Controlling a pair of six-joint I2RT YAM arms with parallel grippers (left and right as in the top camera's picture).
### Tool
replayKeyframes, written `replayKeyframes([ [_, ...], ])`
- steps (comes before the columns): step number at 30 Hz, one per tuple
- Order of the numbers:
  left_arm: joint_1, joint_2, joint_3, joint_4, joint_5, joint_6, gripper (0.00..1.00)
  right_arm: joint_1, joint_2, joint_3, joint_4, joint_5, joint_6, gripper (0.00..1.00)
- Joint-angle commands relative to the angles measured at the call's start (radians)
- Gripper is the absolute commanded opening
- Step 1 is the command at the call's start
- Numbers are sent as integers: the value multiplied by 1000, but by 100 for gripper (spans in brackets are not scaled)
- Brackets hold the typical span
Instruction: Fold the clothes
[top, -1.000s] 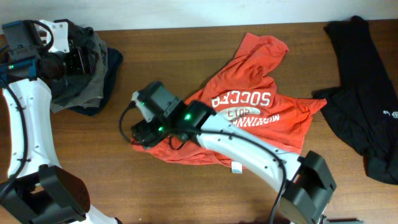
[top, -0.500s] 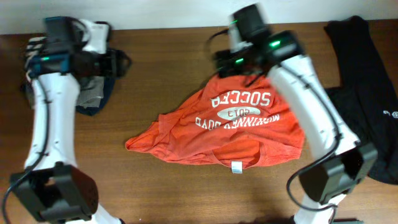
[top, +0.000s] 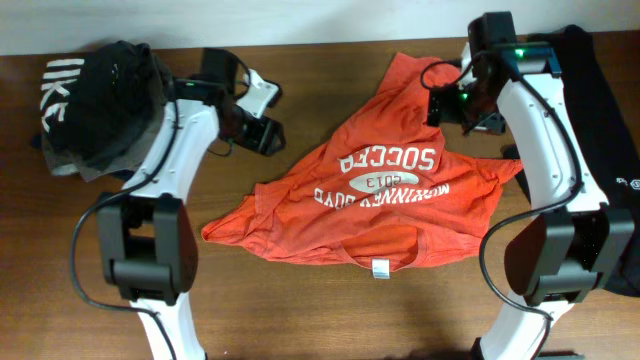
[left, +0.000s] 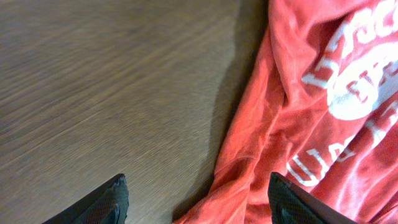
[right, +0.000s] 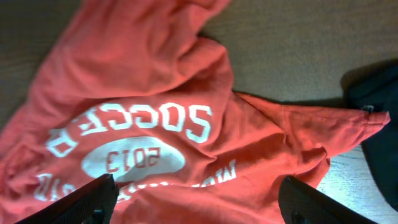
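The clothes, one red-orange T-shirt (top: 380, 200), lie crumpled mid-table with the white back lettering (top: 385, 160) facing up and a white neck tag (top: 380, 268) at the near hem. My left gripper (top: 262, 135) hovers open off the shirt's upper-left side; in its wrist view the left gripper (left: 199, 208) spans bare wood and the T-shirt's (left: 323, 106) edge. My right gripper (top: 452, 105) is open above the upper-right sleeve; the right gripper (right: 199, 208) looks down on the T-shirt's (right: 161, 93) lettering. Neither holds anything.
A pile of dark clothes (top: 105, 105) with white lettering sits at the back left. A black garment (top: 600, 160) lies along the right edge, also showing as the black garment (right: 380, 112) beside the shirt's sleeve. Wooden table (top: 300, 310) shows around the shirt.
My right arm has swung from the shirt's left edge across to its upper-right sleeve, jaws wider. My left arm has come from the dark pile toward the shirt's left side.
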Motion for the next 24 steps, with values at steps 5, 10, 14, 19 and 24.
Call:
replayKeyframes([
  [5,-54,95,13,-13,-20,146,64,3,9,-61,43,-19,-11,87],
  [10,-77,125,12,-33,-18,225,53,3,9,-61,56,-19,-11,87],
  [14,-100,144,12,-58,-18,285,48,3,9,-61,59,-20,-11,87],
  [19,-132,166,12,-111,-14,344,27,3,9,-61,65,-19,-11,87],
  [24,-135,176,12,-149,-22,372,24,3,9,-61,71,-19,-11,87],
])
